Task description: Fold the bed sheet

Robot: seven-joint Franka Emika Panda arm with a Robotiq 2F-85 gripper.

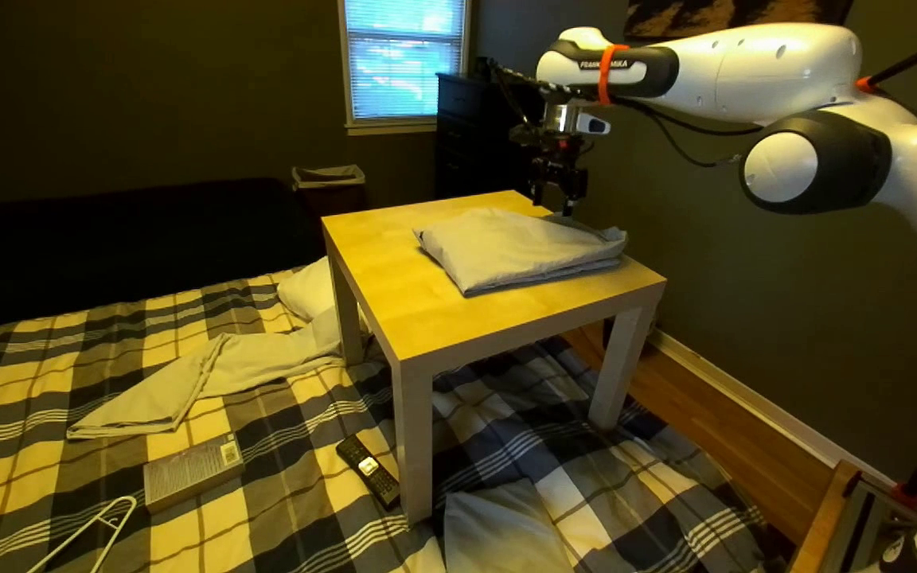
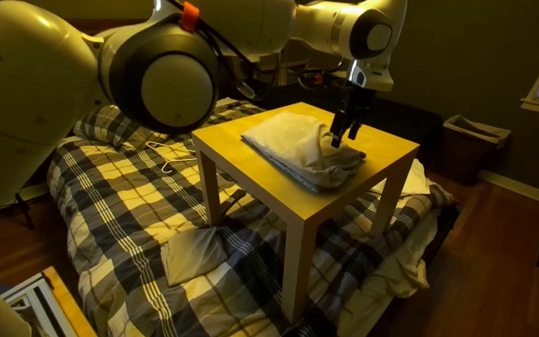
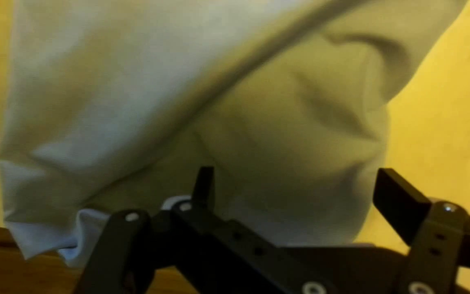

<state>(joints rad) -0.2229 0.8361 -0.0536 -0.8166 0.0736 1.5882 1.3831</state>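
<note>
Bed sheet (image 1: pixel 516 245) apparently mostly folded on small table (image 1: pixel 391 278); rumpled end (image 2: pixel 337 164) left untidied; jaws parted wide, nothing gripped.

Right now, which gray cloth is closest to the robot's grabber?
The folded bed sheet on the small table: it's beneath the open gripper. The other gray cloths lie lower down, below the tabletop.
</note>
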